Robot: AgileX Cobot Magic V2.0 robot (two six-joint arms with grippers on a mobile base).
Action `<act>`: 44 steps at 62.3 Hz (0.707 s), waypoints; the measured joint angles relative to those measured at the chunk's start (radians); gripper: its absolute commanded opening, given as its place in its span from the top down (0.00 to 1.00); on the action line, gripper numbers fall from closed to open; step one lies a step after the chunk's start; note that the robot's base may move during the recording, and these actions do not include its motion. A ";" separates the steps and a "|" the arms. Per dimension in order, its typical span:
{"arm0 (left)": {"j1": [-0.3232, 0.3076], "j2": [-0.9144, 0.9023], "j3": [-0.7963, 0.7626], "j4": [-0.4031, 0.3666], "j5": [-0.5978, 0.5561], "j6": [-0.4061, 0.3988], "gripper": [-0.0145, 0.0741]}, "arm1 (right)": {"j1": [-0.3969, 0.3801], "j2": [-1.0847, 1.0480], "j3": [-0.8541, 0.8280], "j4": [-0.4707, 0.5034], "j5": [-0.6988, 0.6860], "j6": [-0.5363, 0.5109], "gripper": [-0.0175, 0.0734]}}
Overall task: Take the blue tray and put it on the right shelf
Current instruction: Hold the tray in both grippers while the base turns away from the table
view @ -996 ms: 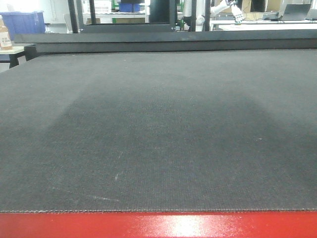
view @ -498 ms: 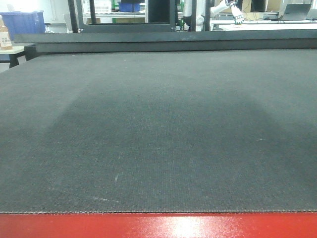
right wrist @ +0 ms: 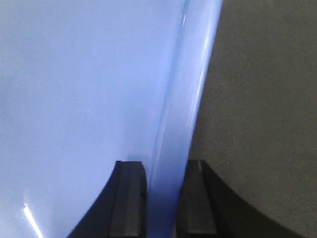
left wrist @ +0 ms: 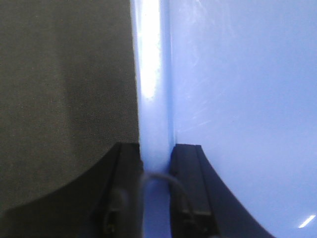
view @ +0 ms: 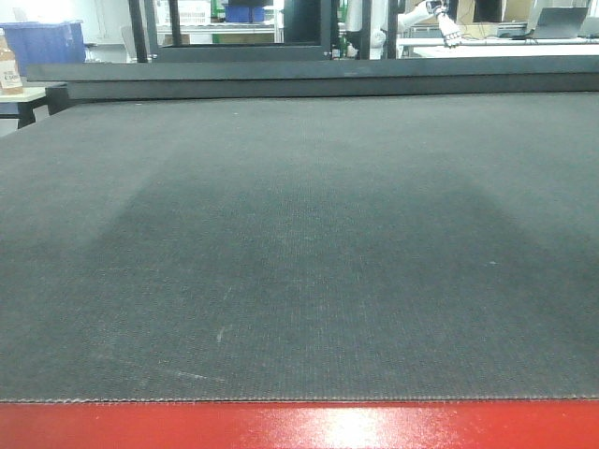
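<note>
Grasp step is judged done: one tray [left wrist: 237,89] rim is clamped between the jaws of the left gripper [left wrist: 157,148], basin inboard of it, mat [left wrist: 64,89] outboard. The opposite rim is clamped likewise by the right gripper [right wrist: 163,168]. Nothing is seen in the tray. Whether it is lifted cannot be told. Next, a synchronized, level lift toward the shelf is called for; shelf is not in view.

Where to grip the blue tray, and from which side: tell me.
Grip the blue tray by its flared rim, one gripper per opposite side, coming from outside with a finger each side of the wall. The thin raised lip fits between the jaws, as left gripper and right gripper show.
</note>
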 measured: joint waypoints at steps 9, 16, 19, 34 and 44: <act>0.000 0.000 0.000 0.000 0.004 0.000 0.89 | 0.000 0.002 0.000 0.003 -0.002 0.000 0.74; 0.000 0.009 0.000 0.000 0.004 0.000 0.89 | 0.000 0.003 0.002 0.003 -0.002 0.000 0.74; 0.000 0.016 0.000 0.000 0.004 0.000 0.89 | 0.000 0.003 0.002 0.003 -0.002 0.000 0.74; 0.000 0.064 0.000 0.000 0.004 -0.007 0.89 | 0.000 0.003 0.002 0.003 0.000 0.000 0.74; 0.000 0.104 0.000 -0.009 -0.004 -0.012 0.89 | 0.000 0.003 0.002 -0.007 0.013 0.000 0.74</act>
